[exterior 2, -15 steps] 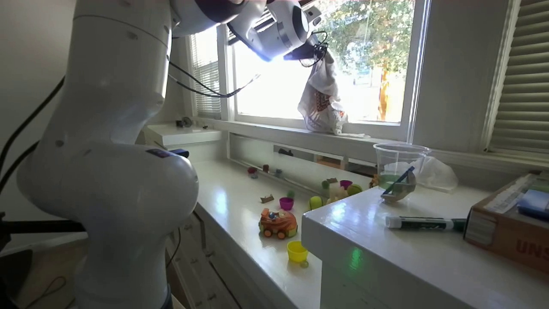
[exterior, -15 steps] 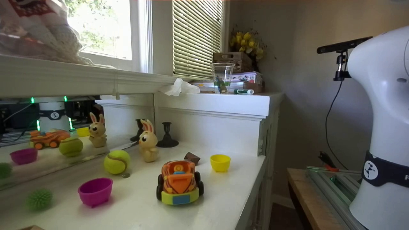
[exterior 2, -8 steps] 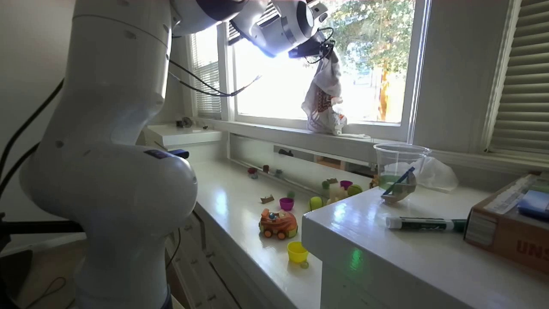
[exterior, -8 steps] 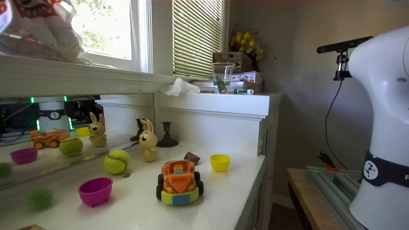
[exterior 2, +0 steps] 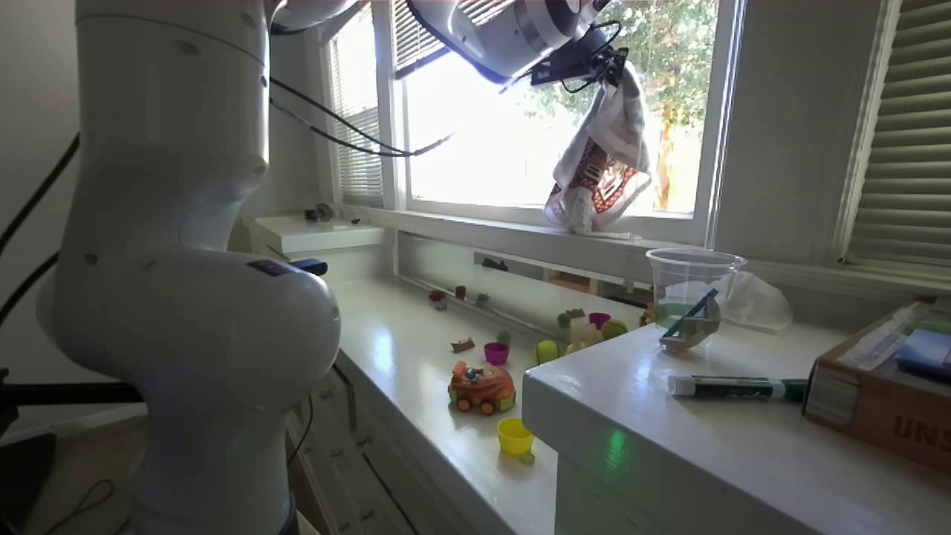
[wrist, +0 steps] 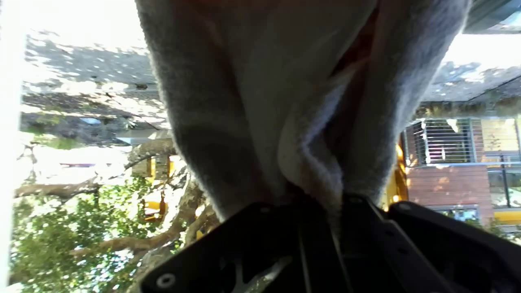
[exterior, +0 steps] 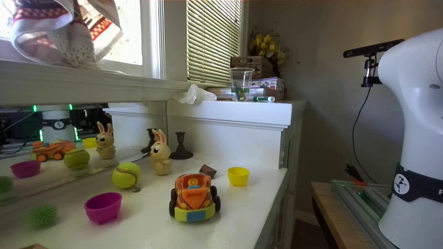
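A white cloth with a red and dark pattern hangs in front of the window, seen as cloth (exterior 2: pixel 598 167) and cloth (exterior: pixel 41 27) in both exterior views. My gripper (exterior 2: pixel 617 68) is shut on its top end, high above the sill. In the wrist view the pale, fuzzy cloth (wrist: pixel 260 101) fills the upper middle, and a fold of it runs down between the black fingers of my gripper (wrist: pixel 334 213). The cloth's lower end, with a knitted or lacy part, touches the window sill (exterior: pixel 145 86).
Below the sill, a white counter bears an orange toy car (exterior: pixel 193 197), magenta cup (exterior: pixel 104 209), yellow cup (exterior: pixel 238 177), tennis ball (exterior: pixel 126 175), rabbit figure (exterior: pixel 161 157) and spiky green ball (exterior: pixel 43 215). On the raised ledge stand a clear plastic cup (exterior 2: pixel 691 275) and a marker (exterior 2: pixel 732 386).
My gripper has moved right and slightly up along the window in an exterior view, with the cloth in it. The cloth has spread out, showing more red pattern. Its lower end stays on the sill.
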You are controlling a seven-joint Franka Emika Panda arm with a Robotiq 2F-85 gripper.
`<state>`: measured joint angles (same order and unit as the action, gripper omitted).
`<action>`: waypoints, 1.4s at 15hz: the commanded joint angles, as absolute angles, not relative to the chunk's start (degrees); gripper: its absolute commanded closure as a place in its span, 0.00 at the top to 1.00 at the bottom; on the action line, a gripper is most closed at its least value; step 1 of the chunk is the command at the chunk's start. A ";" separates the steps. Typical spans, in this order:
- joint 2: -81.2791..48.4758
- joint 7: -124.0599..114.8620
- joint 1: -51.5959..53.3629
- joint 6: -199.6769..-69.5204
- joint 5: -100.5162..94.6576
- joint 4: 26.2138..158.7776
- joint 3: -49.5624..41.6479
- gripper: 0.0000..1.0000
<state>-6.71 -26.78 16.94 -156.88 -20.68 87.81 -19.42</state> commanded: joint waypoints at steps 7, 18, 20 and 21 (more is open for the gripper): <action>0.81 -29.98 14.96 -157.22 -24.78 96.01 -25.12 0.02; 12.87 -28.23 20.28 -148.08 -17.70 109.02 -18.33 0.02; 15.54 -25.71 12.13 -144.55 -13.76 109.48 -9.65 0.02; 17.28 -24.46 11.70 -142.20 -11.41 109.59 -8.55 0.02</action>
<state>10.90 -28.31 18.28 -147.47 -17.78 106.77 -16.51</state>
